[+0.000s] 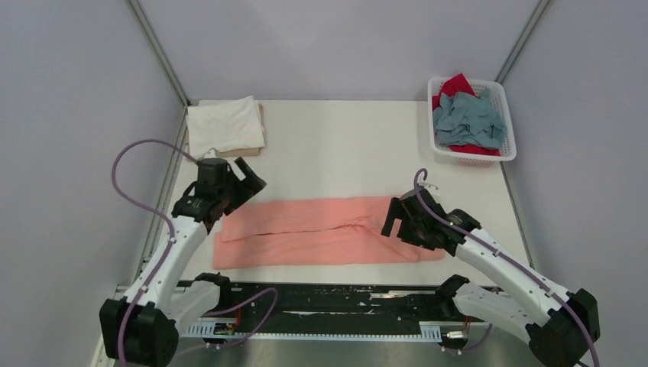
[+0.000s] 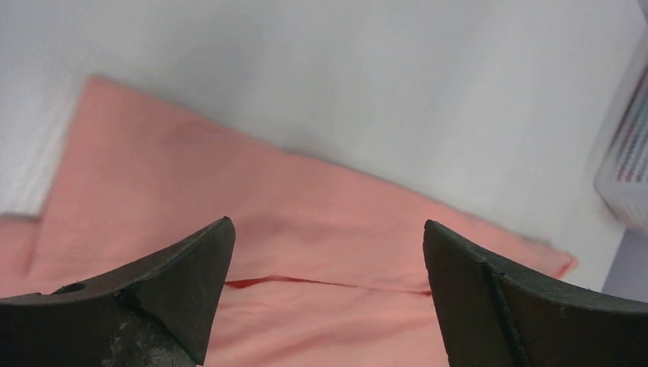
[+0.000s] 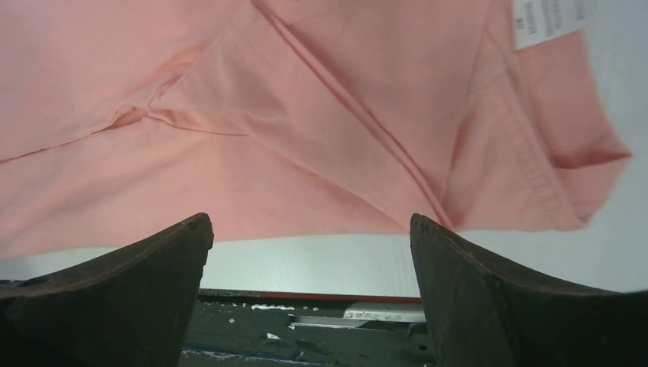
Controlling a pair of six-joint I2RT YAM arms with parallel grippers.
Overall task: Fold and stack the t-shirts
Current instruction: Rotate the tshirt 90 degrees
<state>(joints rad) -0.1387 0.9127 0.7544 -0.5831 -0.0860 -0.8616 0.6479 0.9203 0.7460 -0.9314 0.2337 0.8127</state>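
Observation:
The salmon-pink t-shirt (image 1: 321, 229) lies folded into a long strip across the middle of the table. My left gripper (image 1: 248, 182) is open and empty, just above the strip's left end. In the left wrist view the gripper (image 2: 328, 237) hangs over the pink cloth (image 2: 153, 168) without touching it. My right gripper (image 1: 397, 218) is open and empty over the strip's right end. In the right wrist view the gripper (image 3: 309, 229) is near the pink shirt's (image 3: 306, 99) front edge. The white t-shirt (image 1: 225, 125) lies folded at the back left. The grey-blue t-shirt (image 1: 468, 121) and red t-shirt (image 1: 458, 82) lie crumpled in the basket.
The white lattice basket (image 1: 508, 145) stands at the back right; its side shows in the left wrist view (image 2: 626, 160). A thin tan board (image 1: 244, 152) lies under the white shirt. A black rail (image 1: 321, 302) runs along the table's near edge. Grey walls enclose the table.

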